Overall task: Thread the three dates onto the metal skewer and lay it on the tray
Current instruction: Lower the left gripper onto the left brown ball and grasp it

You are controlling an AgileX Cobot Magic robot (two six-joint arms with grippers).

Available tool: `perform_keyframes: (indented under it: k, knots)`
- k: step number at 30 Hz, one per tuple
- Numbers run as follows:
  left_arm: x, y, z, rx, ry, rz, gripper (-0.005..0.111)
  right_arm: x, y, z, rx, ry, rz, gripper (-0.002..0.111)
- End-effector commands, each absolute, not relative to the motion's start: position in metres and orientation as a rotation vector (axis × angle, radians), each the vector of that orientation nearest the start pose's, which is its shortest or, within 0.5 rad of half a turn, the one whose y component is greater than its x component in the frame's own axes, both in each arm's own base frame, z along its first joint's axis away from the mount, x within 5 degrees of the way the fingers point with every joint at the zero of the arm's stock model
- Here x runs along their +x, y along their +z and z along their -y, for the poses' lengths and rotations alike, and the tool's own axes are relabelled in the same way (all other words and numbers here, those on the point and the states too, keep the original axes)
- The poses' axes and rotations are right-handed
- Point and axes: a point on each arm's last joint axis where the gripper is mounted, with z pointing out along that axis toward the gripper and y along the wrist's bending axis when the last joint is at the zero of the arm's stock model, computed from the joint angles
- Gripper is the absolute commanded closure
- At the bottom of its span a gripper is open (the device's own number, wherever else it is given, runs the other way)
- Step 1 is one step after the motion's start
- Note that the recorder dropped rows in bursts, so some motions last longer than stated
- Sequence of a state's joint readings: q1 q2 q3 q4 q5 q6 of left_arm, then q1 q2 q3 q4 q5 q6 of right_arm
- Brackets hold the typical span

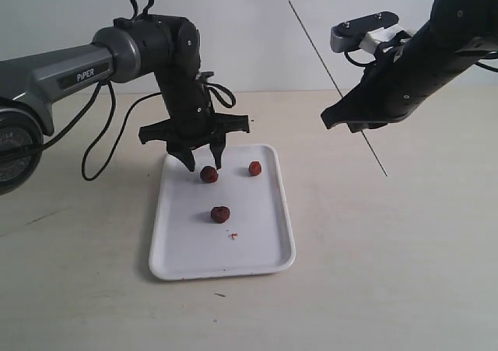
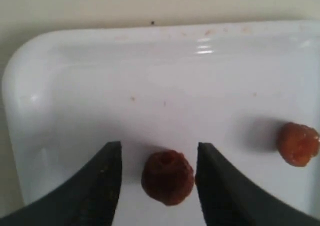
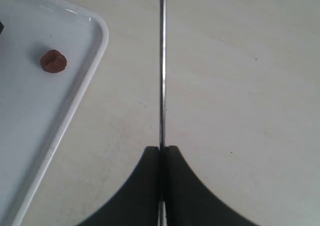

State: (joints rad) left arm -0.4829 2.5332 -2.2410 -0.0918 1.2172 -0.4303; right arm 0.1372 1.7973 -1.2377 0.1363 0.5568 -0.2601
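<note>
Left gripper (image 1: 204, 164) is held spread low over the tray (image 1: 187, 246), with one date (image 1: 208, 174) bracketed between its fingers but not clamped. Second date (image 1: 254, 168) and third date (image 1: 220, 214) are seen loose on the tray. Metal skewer (image 1: 319, 54) is pinched in the clenched right gripper (image 3: 161, 148), held tilted above the table (image 1: 405, 250), right of the tray.

A pale beige matte worktop (image 1: 389, 273) stretches back to a plain white wall (image 1: 257, 32). A tiny reddish crumb (image 1: 233, 236) lies in the near half of the flat white tray (image 1: 179, 265). A small dark speck (image 1: 221, 294) marks the worktop toward its near edge.
</note>
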Motion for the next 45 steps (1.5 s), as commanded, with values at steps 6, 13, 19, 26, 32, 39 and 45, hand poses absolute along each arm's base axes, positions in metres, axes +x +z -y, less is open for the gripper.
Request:
perform_keyframes:
  k: [6,13,19,26,32,39,45]
  knots:
    - [0.45,0.133,0.257,0.024,-0.256,-3.053,0.06,0.379,0.219,-0.057,-0.383,0.089,-2.546,0.108]
    - [0.449,0.133,0.258,0.027,-0.256,-3.054,0.06,0.379,0.219,-0.057,-0.383,0.089,-2.546,0.108]
    - [0.449,0.132,0.257,0.031,-0.243,-3.052,0.06,0.38,0.219,-0.057,-0.382,0.088,-2.541,0.108]
    - [0.449,0.123,0.259,0.028,-0.245,-3.072,0.06,0.38,0.219,-0.057,-0.381,0.087,-2.536,0.108]
    - [0.448,0.116,0.261,0.034,-0.233,-3.084,0.06,0.381,0.22,-0.057,-0.378,0.086,-2.526,0.108]
    - [0.448,0.116,0.261,0.034,-0.233,-3.084,0.06,0.381,0.22,-0.057,-0.378,0.085,-2.524,0.108]
    - [0.446,0.116,0.263,0.02,-0.277,-3.095,0.061,0.381,0.22,-0.057,-0.376,0.084,-2.516,0.108]
